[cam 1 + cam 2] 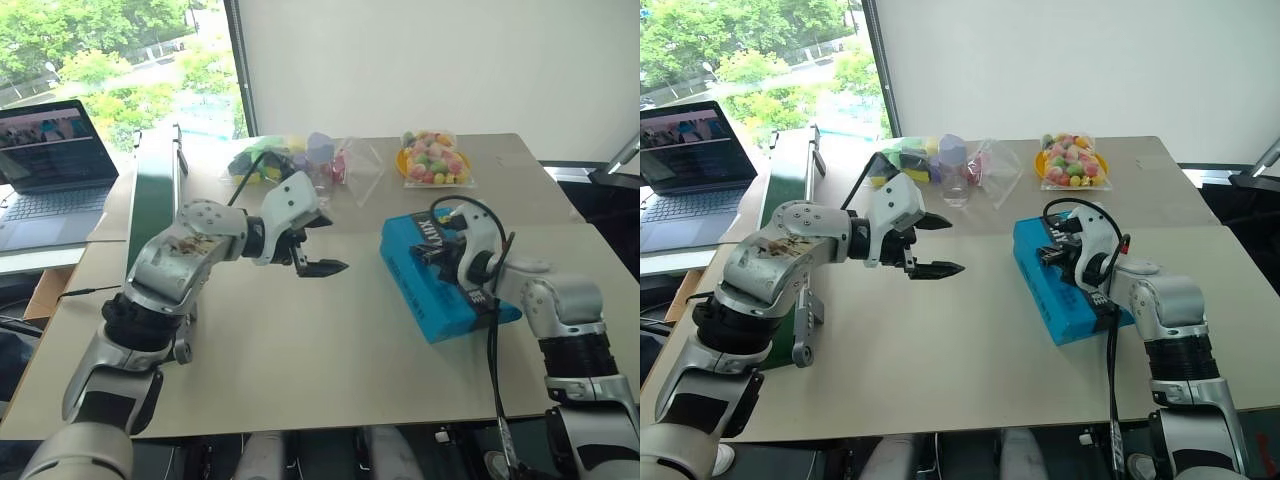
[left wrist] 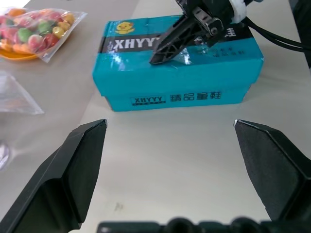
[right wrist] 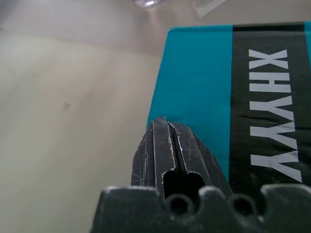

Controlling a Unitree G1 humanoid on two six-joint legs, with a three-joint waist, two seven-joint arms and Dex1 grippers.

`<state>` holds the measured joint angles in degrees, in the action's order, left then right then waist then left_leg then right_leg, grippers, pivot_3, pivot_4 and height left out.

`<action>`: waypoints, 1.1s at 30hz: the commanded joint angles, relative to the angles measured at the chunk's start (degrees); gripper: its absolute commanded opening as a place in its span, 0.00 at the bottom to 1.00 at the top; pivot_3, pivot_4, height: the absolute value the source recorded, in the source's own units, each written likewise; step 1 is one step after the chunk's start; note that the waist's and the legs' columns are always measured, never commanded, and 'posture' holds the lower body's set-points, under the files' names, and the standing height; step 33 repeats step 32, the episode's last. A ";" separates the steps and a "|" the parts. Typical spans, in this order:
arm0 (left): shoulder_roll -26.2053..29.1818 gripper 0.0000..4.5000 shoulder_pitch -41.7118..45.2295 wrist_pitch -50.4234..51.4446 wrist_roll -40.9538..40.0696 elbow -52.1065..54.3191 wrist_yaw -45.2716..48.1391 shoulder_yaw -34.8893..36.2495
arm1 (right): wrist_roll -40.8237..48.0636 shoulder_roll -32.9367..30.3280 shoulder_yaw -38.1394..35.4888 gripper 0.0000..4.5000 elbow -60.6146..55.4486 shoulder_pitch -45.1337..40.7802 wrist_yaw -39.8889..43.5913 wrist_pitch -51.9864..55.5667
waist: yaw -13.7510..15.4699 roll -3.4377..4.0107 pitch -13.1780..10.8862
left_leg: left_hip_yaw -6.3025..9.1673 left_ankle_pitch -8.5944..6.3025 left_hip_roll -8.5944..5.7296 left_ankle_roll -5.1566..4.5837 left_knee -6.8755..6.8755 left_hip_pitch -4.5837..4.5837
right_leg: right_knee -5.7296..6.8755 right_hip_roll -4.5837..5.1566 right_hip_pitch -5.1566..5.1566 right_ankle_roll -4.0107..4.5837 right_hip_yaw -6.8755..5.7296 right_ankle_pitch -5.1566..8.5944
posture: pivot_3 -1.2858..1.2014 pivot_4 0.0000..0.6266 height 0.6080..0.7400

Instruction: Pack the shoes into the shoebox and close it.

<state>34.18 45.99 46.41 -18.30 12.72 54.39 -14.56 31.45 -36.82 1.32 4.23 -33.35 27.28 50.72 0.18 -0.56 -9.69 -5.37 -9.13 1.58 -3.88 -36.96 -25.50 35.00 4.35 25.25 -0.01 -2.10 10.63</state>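
Observation:
The turquoise shoebox (image 1: 412,272) lies on the table at the right with its lettered lid (image 3: 194,73) up. The shoes are out of view. My right gripper (image 2: 156,58) is shut, and its tip rests on the lid near the box's left edge (image 3: 165,122). My left gripper (image 1: 326,245) hangs open above the table to the left of the box, pointing at the box's long side (image 2: 175,94), with nothing between its fingers (image 2: 82,160).
A clear bag of coloured sweets on an orange plate (image 1: 433,158) and further clear bags (image 1: 290,158) with a small bottle (image 1: 953,170) lie at the table's back. A laptop (image 1: 50,165) stands on a side table at the far left.

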 commanded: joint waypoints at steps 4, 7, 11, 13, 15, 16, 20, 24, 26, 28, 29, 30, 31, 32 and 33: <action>0.91 1.00 -0.49 0.31 -0.59 2.96 -1.53 2.59 | -3.85 -0.44 2.85 0.01 0.29 0.99 3.93 2.36 | 0.19 -0.26 0.12 | 0.01 -0.01 0.03 0.02 0.00 0.10 | 0.05 -0.02 -0.04 0.07 -0.02 0.03 | 0.52 0.24 0.99; 1.46 1.00 -1.72 0.10 -1.14 3.86 -1.23 3.18 | -3.06 -1.02 1.76 0.13 -2.16 -0.26 7.38 1.14 | 0.23 -0.32 0.15 | 0.01 -0.05 0.06 0.10 0.00 0.17 | 0.06 -0.03 -0.08 0.08 -0.02 0.03 | 0.52 0.24 0.99; 2.38 1.00 -3.40 -1.47 -1.17 4.45 -1.33 4.38 | -0.88 -3.97 0.39 0.37 -9.68 -1.48 15.11 -1.77 | 0.20 -0.33 0.13 | -0.03 -0.06 0.07 0.11 -0.01 0.16 | 0.07 -0.02 -0.03 0.09 0.00 0.01 | 0.52 0.24 0.99; 2.61 1.00 -4.25 -1.90 -1.92 4.27 -1.23 5.56 | -0.04 -5.44 -0.01 0.53 -13.10 -1.57 19.24 -3.32 | 0.24 -0.34 0.13 | -0.04 -0.05 0.07 0.09 0.00 0.12 | 0.07 -0.02 0.01 0.09 0.01 0.01 | 0.52 0.24 0.99; 3.03 1.00 -5.53 -2.89 -2.50 4.30 -0.77 6.67 | 1.65 -6.53 -0.79 0.69 -16.43 -1.88 21.92 -3.33 | 0.27 -0.34 0.12 | -0.04 -0.05 0.09 0.08 0.01 0.10 | 0.04 -0.04 0.02 0.08 -0.02 0.01 | 0.52 0.24 0.99; 2.99 1.00 -6.34 -2.99 -2.97 4.14 -0.91 7.53 | 2.96 -7.01 -1.32 0.77 -18.07 -2.26 23.14 -2.66 | 0.28 -0.36 0.11 | -0.04 -0.05 0.09 0.08 0.01 0.10 | 0.04 -0.04 0.01 0.08 -0.02 0.01 | 0.52 0.24 0.99; 3.27 1.00 -8.95 -3.39 -3.94 4.29 -1.15 9.36 | 5.96 -8.02 -2.11 1.00 -20.78 -4.07 25.74 -0.71 | 0.43 -0.38 0.10 | -0.06 -0.12 0.10 0.21 0.00 0.10 | 0.04 0.00 0.01 0.09 -0.03 0.01 | 0.52 0.24 0.99; 3.98 1.00 -10.35 -3.61 -3.68 4.07 -2.02 10.59 | 6.35 -8.27 -1.90 1.00 -20.11 -5.72 26.55 -0.40 | 0.56 -0.43 0.08 | -0.06 -0.26 0.11 0.44 -0.03 0.11 | 0.03 0.05 0.01 0.12 -0.07 0.00 | 0.52 0.24 0.99; 4.53 1.00 -11.04 -3.63 -3.37 4.16 -2.47 10.99 | 5.70 -8.33 -1.52 1.00 -19.08 -6.12 26.99 -1.08 | 0.57 -0.43 0.08 | -0.06 -0.26 0.10 0.45 -0.04 0.10 | 0.03 0.07 0.01 0.12 -0.09 0.00 | 0.52 0.24 0.99; 4.77 1.00 -11.49 -3.20 -3.68 4.30 -3.18 11.56 | 2.73 -7.90 -0.61 1.00 -17.28 -6.42 26.30 -4.05 | 0.54 -0.43 0.08 | -0.08 -0.27 0.11 0.46 -0.04 0.10 | 0.02 0.09 0.01 0.12 -0.08 -0.01 | 0.52 0.24 0.99; 4.95 1.00 -11.78 -3.07 -3.69 4.54 -3.50 11.68 | 1.98 -7.80 -0.29 1.00 -16.45 -6.36 26.48 -4.79 | 0.55 -0.43 0.08 | -0.09 -0.27 0.10 0.46 -0.04 0.10 | 0.02 0.09 0.01 0.13 -0.08 -0.01 | 0.52 0.24 0.99; 5.08 1.00 -11.96 -3.06 -3.66 4.62 -3.68 11.73 | 1.50 -7.68 -0.05 1.00 -15.83 -6.36 26.74 -5.24 | 0.55 -0.43 0.08 | -0.11 -0.27 0.10 0.46 -0.04 0.10 | 0.02 0.10 0.02 0.13 -0.08 -0.01 | 0.52 0.24 0.99; 5.35 1.00 -12.31 -2.89 -3.59 4.83 -3.85 11.74 | 1.04 -7.38 0.05 1.00 -14.97 -6.45 26.74 -5.65 | 0.55 -0.43 0.07 | -0.11 -0.27 0.10 0.46 -0.04 0.10 | 0.02 0.09 0.02 0.13 -0.08 -0.01 | 0.52 0.24 0.99; 5.49 1.00 -12.64 -2.94 -3.41 5.05 -4.26 11.80 | 0.60 -7.13 0.04 1.00 -14.16 -6.48 26.80 -6.20 | 0.55 -0.43 0.07 | -0.11 -0.27 0.10 0.45 -0.03 0.09 | 0.02 0.09 0.03 0.13 -0.08 -0.01 | 0.52 0.24 0.99; 5.49 1.00 -12.64 -2.94 -3.41 5.05 -4.26 11.80 | 0.60 -7.13 0.04 1.00 -14.16 -6.48 26.80 -6.20 | 0.55 -0.43 0.07 | -0.11 -0.27 0.10 0.45 -0.03 0.09 | 0.02 0.09 0.03 0.13 -0.08 -0.01 | 0.52 0.24 0.99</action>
